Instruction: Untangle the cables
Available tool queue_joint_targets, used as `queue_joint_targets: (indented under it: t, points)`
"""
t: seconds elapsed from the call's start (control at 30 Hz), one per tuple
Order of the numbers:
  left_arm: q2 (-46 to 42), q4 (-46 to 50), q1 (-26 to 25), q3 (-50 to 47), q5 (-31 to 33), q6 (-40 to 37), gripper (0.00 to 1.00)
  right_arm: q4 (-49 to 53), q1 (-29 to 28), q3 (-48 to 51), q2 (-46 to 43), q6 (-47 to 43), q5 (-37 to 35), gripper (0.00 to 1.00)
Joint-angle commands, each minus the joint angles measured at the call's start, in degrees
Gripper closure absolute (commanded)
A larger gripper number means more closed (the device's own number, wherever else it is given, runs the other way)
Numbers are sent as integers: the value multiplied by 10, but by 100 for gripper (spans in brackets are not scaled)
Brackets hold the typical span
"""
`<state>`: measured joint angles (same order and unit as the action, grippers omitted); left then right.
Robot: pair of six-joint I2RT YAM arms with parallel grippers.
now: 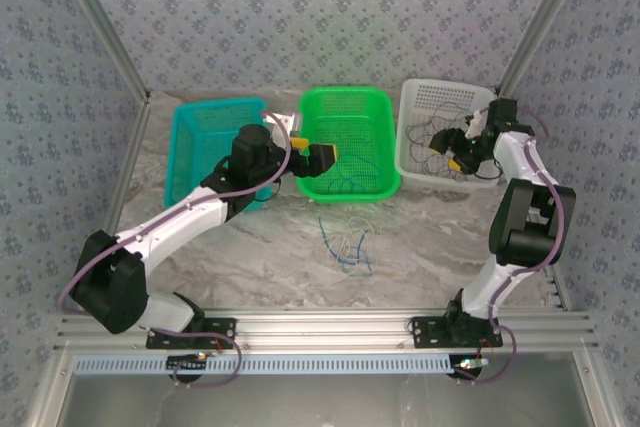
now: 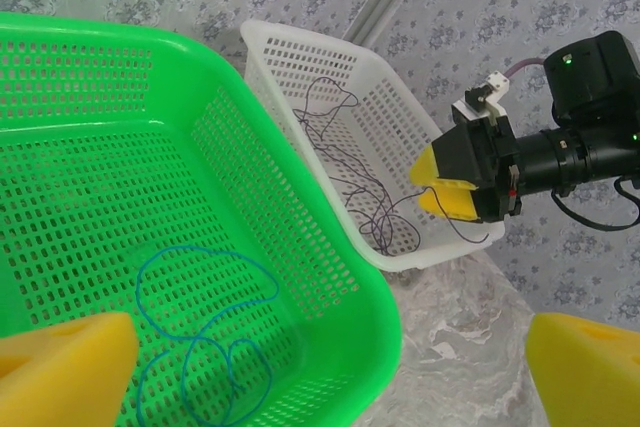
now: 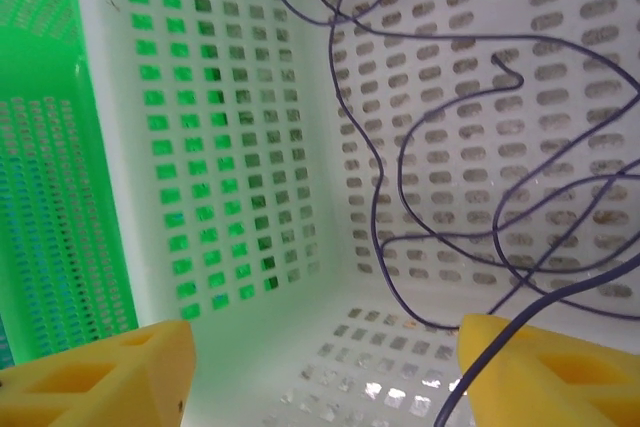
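Left gripper (image 1: 326,159) spread, empty, above green basket (image 1: 350,97), wrist view revealing blue cable (image 2: 190,246) inside, right gripper (image 3: 325,347) parted beside dark cable (image 3: 376,217), white basket (image 3: 250,97).

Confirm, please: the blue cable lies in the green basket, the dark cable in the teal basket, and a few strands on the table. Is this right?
Not quite. The dark cable lies in the white basket, not the teal one; the left wrist view shows it. The blue cable is in the green basket, the strands on the table.
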<state>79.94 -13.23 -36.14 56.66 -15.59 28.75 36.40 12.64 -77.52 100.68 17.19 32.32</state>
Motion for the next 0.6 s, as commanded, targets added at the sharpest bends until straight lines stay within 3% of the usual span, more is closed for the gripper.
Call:
queue_joint_targets:
  t: [0.0,0.13,0.3,0.57]
  points:
    - [-10,3,3,0,3,-8,0,-53,-3,-20,11,34,-2,27]
    - [-3,4,3,5,-2,-1,1,-29,-24,-92,59,26,-28,27]
    - [-7,11,3,-1,3,-1,1,102,-46,-208,147,-26,-102,23]
    - [-13,24,2,-2,11,-9,1,144,-61,-188,93,-62,-195,15]
